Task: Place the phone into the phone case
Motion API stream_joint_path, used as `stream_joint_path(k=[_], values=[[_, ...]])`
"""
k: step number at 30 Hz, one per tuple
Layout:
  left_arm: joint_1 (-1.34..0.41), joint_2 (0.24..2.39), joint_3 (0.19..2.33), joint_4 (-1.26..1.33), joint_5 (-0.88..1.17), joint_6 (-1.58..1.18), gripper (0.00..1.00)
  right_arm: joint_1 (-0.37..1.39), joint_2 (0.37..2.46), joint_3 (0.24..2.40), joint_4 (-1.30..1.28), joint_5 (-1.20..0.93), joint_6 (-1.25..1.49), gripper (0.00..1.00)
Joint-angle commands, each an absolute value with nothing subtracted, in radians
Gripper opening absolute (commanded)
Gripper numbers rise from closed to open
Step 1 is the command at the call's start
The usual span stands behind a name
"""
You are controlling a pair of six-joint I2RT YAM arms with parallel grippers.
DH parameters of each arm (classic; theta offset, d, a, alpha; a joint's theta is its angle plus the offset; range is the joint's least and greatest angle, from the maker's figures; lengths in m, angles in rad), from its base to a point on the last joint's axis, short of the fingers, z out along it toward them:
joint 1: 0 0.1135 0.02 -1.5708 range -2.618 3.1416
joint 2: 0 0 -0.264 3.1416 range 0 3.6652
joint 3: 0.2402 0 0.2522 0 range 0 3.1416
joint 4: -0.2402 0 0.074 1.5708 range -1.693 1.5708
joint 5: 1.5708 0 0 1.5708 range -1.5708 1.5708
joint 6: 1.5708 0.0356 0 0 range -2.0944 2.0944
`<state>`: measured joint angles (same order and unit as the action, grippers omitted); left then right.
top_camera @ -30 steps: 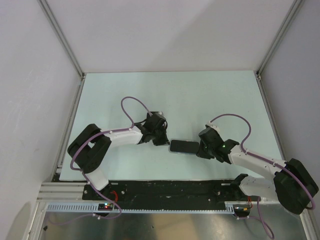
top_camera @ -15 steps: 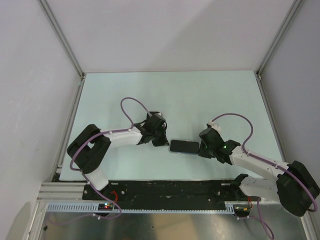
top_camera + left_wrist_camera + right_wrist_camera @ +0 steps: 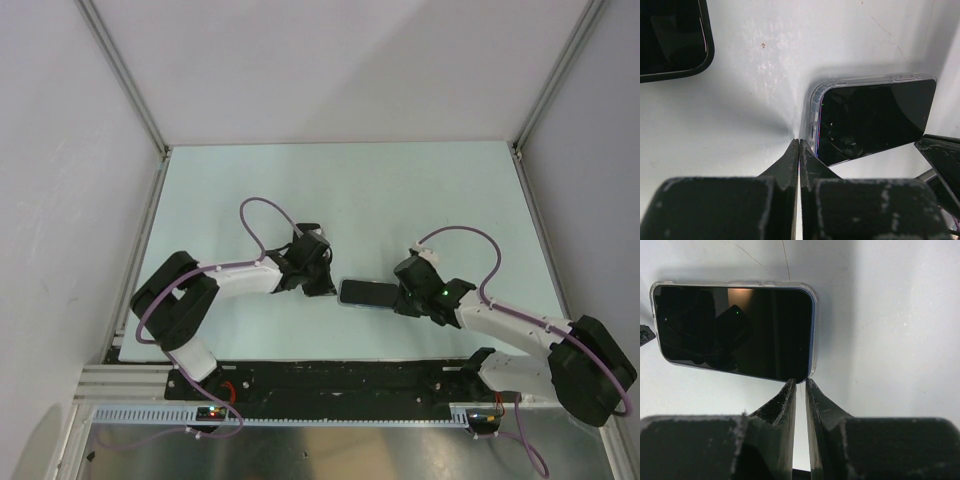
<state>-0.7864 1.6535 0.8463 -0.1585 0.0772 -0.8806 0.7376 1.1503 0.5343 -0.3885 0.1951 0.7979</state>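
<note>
The phone (image 3: 368, 293) lay in the phone case (image 3: 812, 107) toward the near edge of the counter (image 3: 400, 190), its long axis running between my arms. My left fingers (image 3: 784, 167), clenched and empty, touched its left end; my right fingers (image 3: 781, 402), a slit apart and empty, stood at its right corner

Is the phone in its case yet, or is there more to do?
Almost done. The phone lies inside the clear phone case. In hand: the shut left gripper and the barely parted right gripper have their tips at opposite ends, seemingly pressing it in. Left: maybe seating the last edges; I cannot tell if it is fully snapped.
</note>
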Motion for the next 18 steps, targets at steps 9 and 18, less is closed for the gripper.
stream_joint_path(k=[9,18], values=[[-0.8,1.613,0.848,-0.137,0.055,-0.872,0.01,0.737,1.164,0.564,-0.39,0.27,0.813,0.17],[-0.8,1.614,0.847,-0.136,0.056,-0.874,0.01,0.726,1.112,0.569,-0.417,0.275,0.807,0.18]])
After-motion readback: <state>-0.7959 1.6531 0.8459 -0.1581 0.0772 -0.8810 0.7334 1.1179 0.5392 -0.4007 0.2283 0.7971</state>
